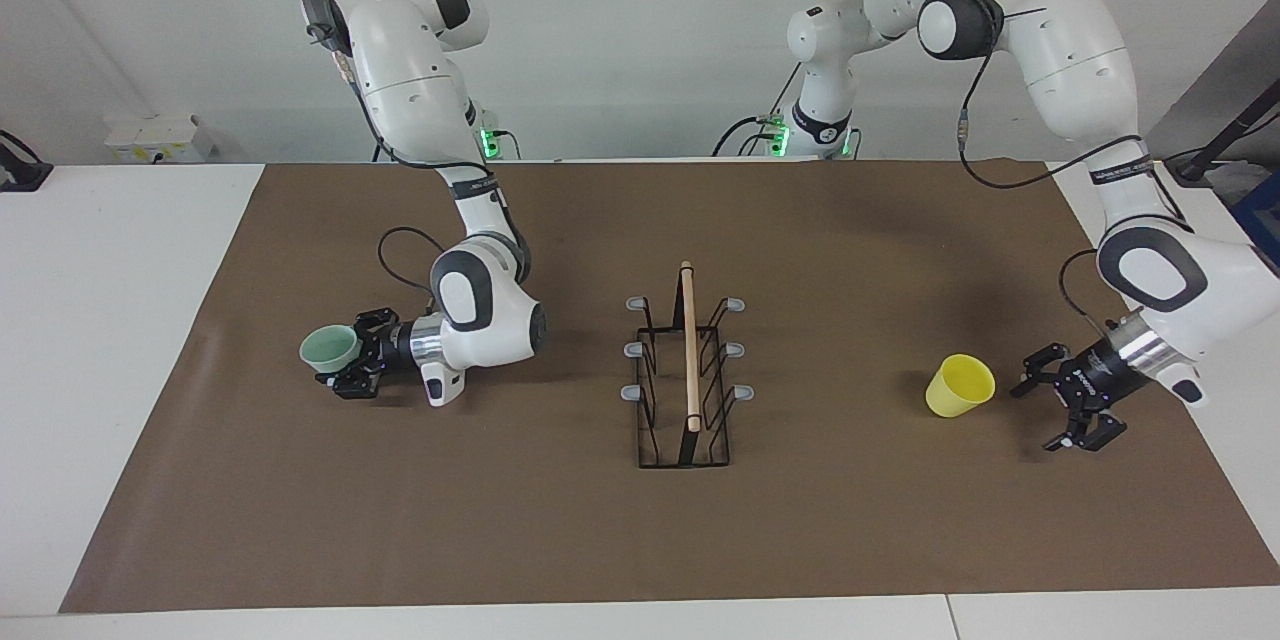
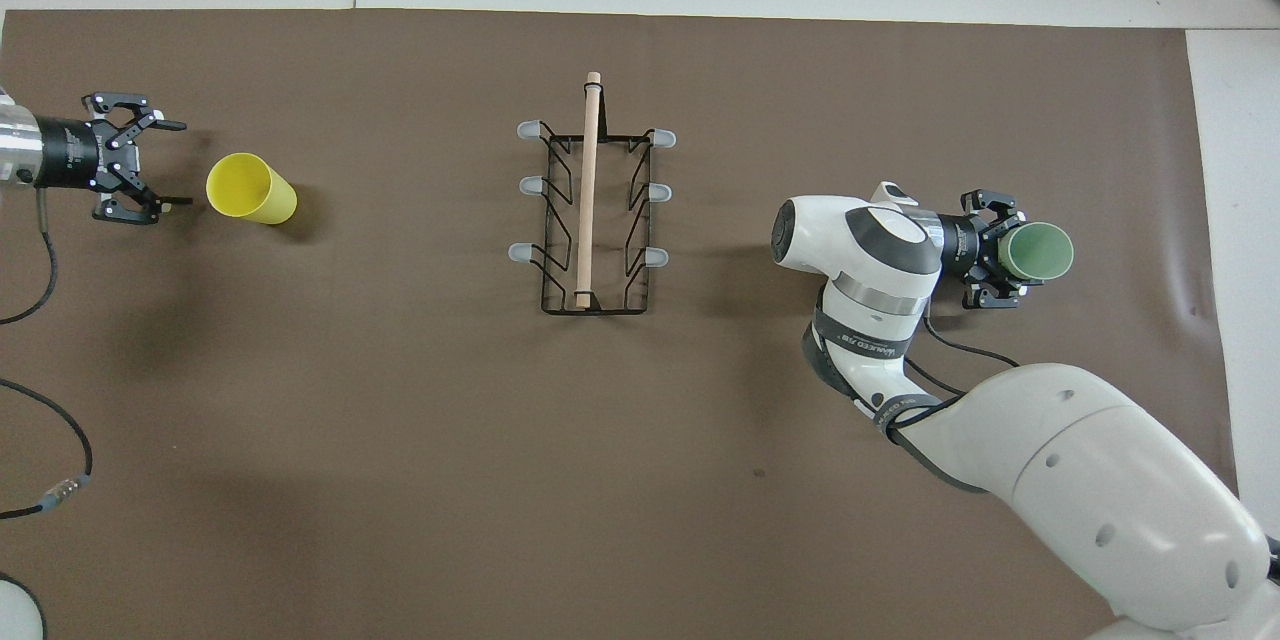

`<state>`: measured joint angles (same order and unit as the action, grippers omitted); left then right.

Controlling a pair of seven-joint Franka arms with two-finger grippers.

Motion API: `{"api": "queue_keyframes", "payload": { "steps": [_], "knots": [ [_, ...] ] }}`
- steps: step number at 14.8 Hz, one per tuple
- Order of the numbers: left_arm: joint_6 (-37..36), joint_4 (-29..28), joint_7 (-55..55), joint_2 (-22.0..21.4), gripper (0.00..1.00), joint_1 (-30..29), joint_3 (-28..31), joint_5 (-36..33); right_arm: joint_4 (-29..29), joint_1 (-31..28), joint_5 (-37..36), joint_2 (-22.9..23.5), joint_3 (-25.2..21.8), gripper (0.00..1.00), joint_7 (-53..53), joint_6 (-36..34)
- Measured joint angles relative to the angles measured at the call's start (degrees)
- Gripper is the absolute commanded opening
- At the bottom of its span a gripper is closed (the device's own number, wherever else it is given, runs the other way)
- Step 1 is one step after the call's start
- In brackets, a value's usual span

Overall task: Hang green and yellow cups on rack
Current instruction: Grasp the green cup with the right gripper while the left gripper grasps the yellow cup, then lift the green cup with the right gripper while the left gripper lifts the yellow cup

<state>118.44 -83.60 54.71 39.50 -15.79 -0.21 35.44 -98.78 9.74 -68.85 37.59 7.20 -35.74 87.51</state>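
The pale green cup [image 1: 328, 348] stands mouth up at the right arm's end of the mat, and my right gripper [image 1: 352, 356] reaches in level from the side and is shut on it. In the overhead view the gripper [image 2: 1012, 255] covers the green cup's [image 2: 1042, 250] lower part. The yellow cup [image 1: 958, 387] stands mouth up at the left arm's end. My left gripper [image 1: 1040, 410] is open and empty, low beside it with a small gap; both show in the overhead view, the gripper [image 2: 172, 165] and the cup [image 2: 250, 190]. The black wire rack [image 1: 690, 360] with its wooden rod stands mid-mat, its prongs bare [image 2: 588, 210].
A brown mat [image 1: 640, 540] covers the table, with white table top around it. Loose black cables [image 2: 45, 480] trail from the left arm over the mat's corner. The right arm's forearm [image 2: 870, 320] lies low between the rack and the green cup.
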Motion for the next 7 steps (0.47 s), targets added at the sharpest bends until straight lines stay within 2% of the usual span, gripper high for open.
{"api": "queue_keyframes", "payload": {
  "steps": [3, 7],
  "knots": [
    [-2.7, -5.2, 2.2, -3.0, 1.00, 0.3, -0.2, 5.1, 4.3, 0.0, 5.9, -2.0, 0.1, 0.00, 0.1, 0.1],
    [-3.4, -11.0, 3.6, -6.2, 1.00, 0.5, -0.2, 13.6, 9.1, -0.6, 18.1, -6.9, 0.5, 0.00, -1.9, 0.1]
  ]
}}
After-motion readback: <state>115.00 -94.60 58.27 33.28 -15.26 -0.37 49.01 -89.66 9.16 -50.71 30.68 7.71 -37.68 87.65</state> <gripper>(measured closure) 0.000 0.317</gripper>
